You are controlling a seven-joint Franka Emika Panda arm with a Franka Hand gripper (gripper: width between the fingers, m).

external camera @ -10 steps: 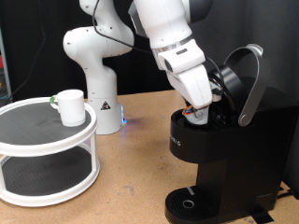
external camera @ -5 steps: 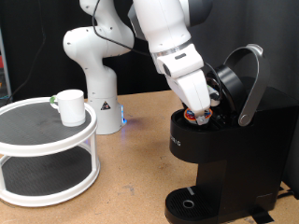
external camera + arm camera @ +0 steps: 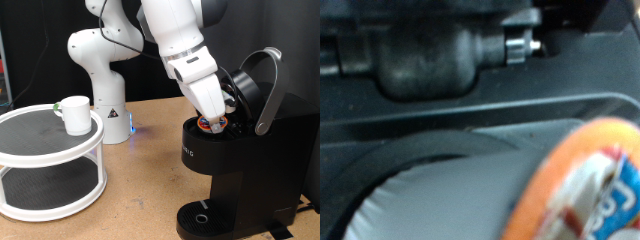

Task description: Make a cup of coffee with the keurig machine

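The keurig machine [image 3: 245, 170] stands at the exterior view's right with its silver-grey handle [image 3: 268, 90] raised and its pod chamber open. My gripper [image 3: 212, 120] reaches down into that chamber, open above a small white pod with an orange lid [image 3: 208, 124]. In the wrist view the pod [image 3: 585, 185] takes up the lower right corner, blurred and seen from the side, over the dark rim of the chamber [image 3: 440, 110]. The fingers themselves do not show there. The white cup [image 3: 74, 113] stands far off at the exterior view's left on a round white shelf.
The two-tier round white shelf [image 3: 50, 160] takes up the exterior view's lower left. The arm's white base [image 3: 105, 90] stands behind it on the wooden table. The machine's round drip tray [image 3: 203, 217] is bare.
The hand has sunk a little over the chamber a second ago, then stayed put. The cup and machine have not moved.
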